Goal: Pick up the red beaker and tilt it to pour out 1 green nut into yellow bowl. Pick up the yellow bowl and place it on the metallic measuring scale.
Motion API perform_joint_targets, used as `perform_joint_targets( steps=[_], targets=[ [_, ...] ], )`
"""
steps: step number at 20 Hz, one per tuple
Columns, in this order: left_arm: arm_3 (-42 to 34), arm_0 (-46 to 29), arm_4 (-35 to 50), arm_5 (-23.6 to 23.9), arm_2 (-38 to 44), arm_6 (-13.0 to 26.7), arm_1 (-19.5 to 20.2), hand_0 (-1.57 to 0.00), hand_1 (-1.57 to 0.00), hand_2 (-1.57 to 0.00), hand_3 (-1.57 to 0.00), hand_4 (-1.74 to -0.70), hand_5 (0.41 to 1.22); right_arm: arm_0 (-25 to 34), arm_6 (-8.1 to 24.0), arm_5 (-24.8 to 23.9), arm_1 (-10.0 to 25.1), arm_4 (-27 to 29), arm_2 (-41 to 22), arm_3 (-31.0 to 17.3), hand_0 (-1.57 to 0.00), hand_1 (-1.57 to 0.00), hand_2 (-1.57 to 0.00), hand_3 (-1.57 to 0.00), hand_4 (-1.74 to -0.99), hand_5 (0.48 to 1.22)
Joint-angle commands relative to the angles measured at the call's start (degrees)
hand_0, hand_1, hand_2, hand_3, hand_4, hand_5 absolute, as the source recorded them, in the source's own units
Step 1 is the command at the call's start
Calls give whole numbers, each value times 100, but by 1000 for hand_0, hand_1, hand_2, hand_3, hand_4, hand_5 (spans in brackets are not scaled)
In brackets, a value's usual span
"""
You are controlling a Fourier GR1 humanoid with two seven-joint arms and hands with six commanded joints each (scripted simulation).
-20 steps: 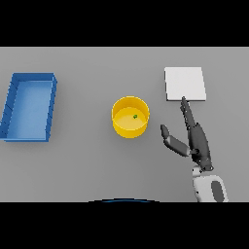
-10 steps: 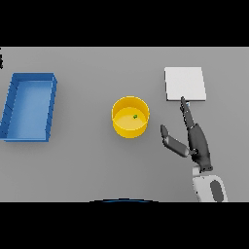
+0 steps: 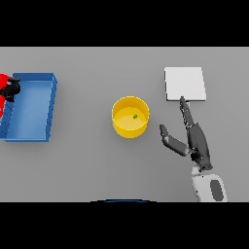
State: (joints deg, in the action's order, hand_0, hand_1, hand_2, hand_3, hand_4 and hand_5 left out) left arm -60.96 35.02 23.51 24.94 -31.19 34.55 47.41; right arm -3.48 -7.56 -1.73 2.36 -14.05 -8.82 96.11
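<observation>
The yellow bowl (image 3: 127,127) stands at the table's middle with one small green nut (image 3: 135,116) inside it. The metallic scale (image 3: 185,83), a pale square plate, lies to the bowl's far right. My right hand (image 3: 198,143) rests open between them, right of the bowl, with straight fingers pointing at the scale's near edge and the thumb spread toward the bowl. At the far left edge my left hand (image 3: 12,88) is curled round the red beaker (image 3: 3,80), which is mostly cut off by the frame. It hovers at the blue tray's left rim.
A blue rectangular tray (image 3: 50,109) sits at the left of the table, well apart from the bowl. The grey table (image 3: 97,165) stretches bare in front of the bowl and the tray.
My left hand with the red beaker has come into view at the left edge by the blue tray. The right hand, the bowl and the scale have stayed put.
</observation>
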Motion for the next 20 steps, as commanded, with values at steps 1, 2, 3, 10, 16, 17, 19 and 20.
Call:
perform_joint_targets(
  steps=[1, 2, 3, 10, 16, 17, 19, 20],
  targets=[
    [-208, -88, 99, -115, -32, -120, 114, -1571, -1571, -1571, -1368, -1493, 827, -25, -32, -52, -5, -77, -27, 18, 1, 1, 1, 1, -1165, 675],
    [-307, -125, 91, -357, -138, -290, 234, -1571, -1545, -1489, -1238, -1311, 774, -14, -27, -71, -3, -81, -14, 19, 1, 1, 1, 1, -1163, 671],
    [-396, -192, 104, -591, -179, -483, 393, -1495, -1380, -1311, -1098, -1155, 740, -22, -4, -52, 13, -81, -17, -9, 1, 1, 1, 1, -1159, 669],
    [-453, -265, 121, -1481, -379, -703, 560, -328, -289, -274, -231, -750, 647, -85, -165, 36, 87, 14, 18, -12, 1, 1, 1, 1, -1148, 688],
    [-150, -52, -194, -1143, -445, -793, 341, -85, -75, -71, -60, -705, 653, -36, 50, -82, 28, -154, -39, -1, 1, 1, 1, 1, -1178, 679],
    [-145, -88, -229, -1040, -437, -894, 315, -68, -60, -57, -48, -708, 658, -73, 108, -138, 60, -300, -80, 19, 1, 1, 1, 1, -1175, 672],
    [-160, -172, -156, -954, -308, -1239, 324, -43, -38, -36, -30, -711, 674, -43, 47, -58, 218, -543, -221, 95, 1, 1, 1, 1, -1146, 691],
    [-177, -176, -157, -916, -293, -1204, 353, -34, -30, -29, -24, -710, 679, 67, 27, 66, 300, -608, -300, 94, 1, 1, 1, 1, -1132, 703]
  ],
)
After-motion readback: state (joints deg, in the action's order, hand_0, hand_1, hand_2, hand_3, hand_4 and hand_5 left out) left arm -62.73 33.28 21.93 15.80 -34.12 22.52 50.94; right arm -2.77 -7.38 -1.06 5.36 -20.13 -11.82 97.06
